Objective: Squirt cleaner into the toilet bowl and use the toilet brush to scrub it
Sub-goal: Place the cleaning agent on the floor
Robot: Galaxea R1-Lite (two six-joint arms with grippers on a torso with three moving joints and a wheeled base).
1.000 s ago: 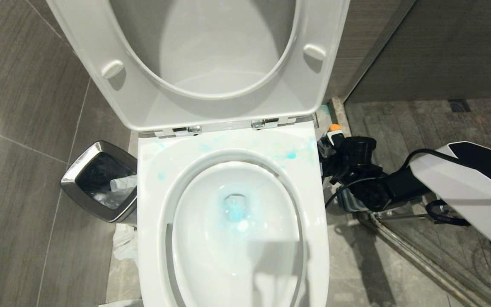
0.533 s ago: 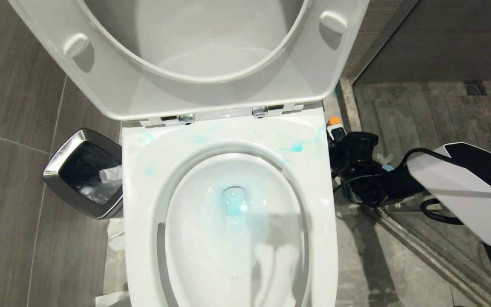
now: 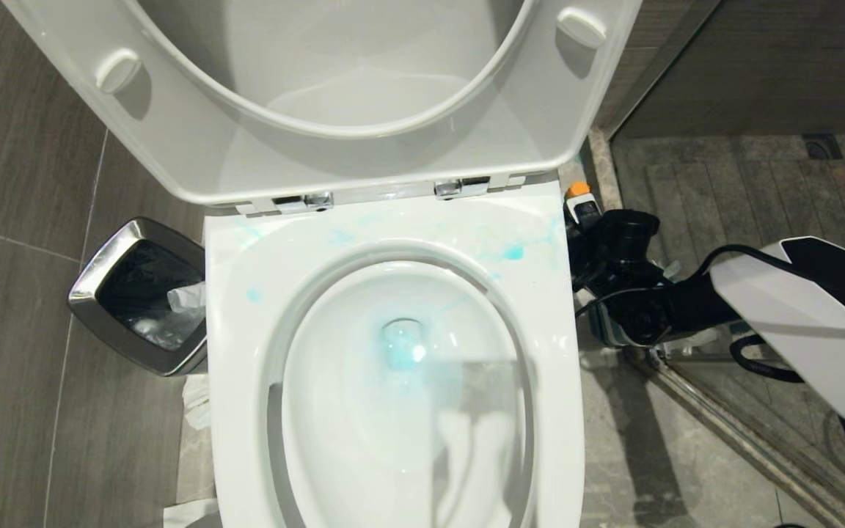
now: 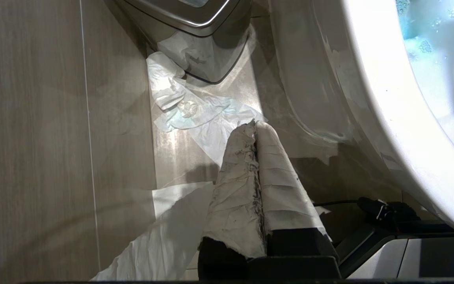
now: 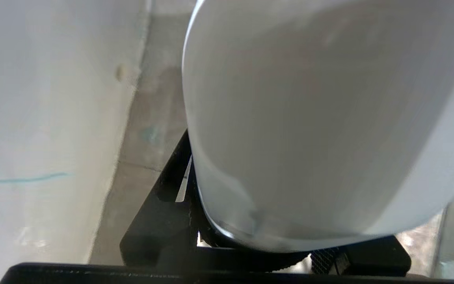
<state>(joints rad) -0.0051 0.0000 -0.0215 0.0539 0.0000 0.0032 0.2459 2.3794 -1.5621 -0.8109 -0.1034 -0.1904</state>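
Gripping the cleaner (image 3: pixel 579 202) in the right gripper (image 3: pixel 590 233), just beside the toilet bowl (image 3: pixel 400 411) at its right rear corner, orange cap uppermost. Hanging low beside the bowl's left flank, left gripper (image 4: pixel 255 128) pressed together, empty, over crumpled tissue (image 4: pixel 189 108).

Head view: bright, even overhead light. Strong glare on toilet bowl (image 3: pixel 393 411) glaze and raised lid (image 3: pixel 334 95); chrome rim of waste bin (image 3: pixel 100 271), left, reflects light. Hard dark shadow falls across near right of bowl and onto floor (image 3: pixel 635 455) beside it. Focus sharp; straight lines bow slightly at frame edges. Left wrist view: dimmer, warm cast, bright patch on tissue (image 4: pixel 187 110). Right wrist view: cleaner (image 5: pixel 309 118) too close, blurred, washed out.
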